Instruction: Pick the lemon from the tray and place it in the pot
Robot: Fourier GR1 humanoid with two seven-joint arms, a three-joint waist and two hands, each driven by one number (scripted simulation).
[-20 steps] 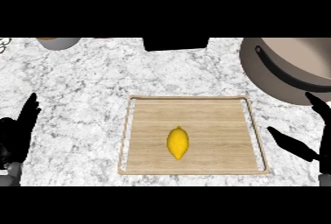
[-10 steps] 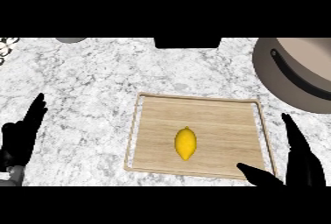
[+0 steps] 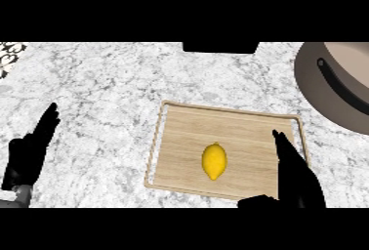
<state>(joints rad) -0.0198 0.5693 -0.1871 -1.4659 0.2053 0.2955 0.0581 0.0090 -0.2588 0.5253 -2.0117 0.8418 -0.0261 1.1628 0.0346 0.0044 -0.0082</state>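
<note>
Lemon (image 3: 215, 161), yellow and spindle-shaped, lying on the wooden floor of the tray (image 3: 187, 146) slightly toward six o'clock of the tray's centre, its long axis running twelve to six o'clock; nothing touches it. The tray is a shallow rectangular board with a raised pale rim, set on the grey-and-white marbled tabletop (image 3: 101, 97) and turned a little clockwise relative to the view. At about three o'clock of the lemon, the right robot hand (image 3: 294, 178) overlies the tray's right portion: its fingers are straight and point toward twelve o'clock, the thumb juts toward nine o'clock near the tray's lower rim, and the hand grasps nothing, so it counts as released. A strip of bare wood separates it from the lemon. At about one o'clock of the tray, only a narrow gap from it, the pot (image 3: 335, 83) appears as a large round tan vessel cut off by the view's right edge, with a dark handle on its surface. At nine o'clock of the tray, off the board and over the tabletop, the left robot hand (image 3: 29, 154) rests near the view's left edge, fingers straight and directed toward twelve o'clock, likewise released and holding nothing.
</note>
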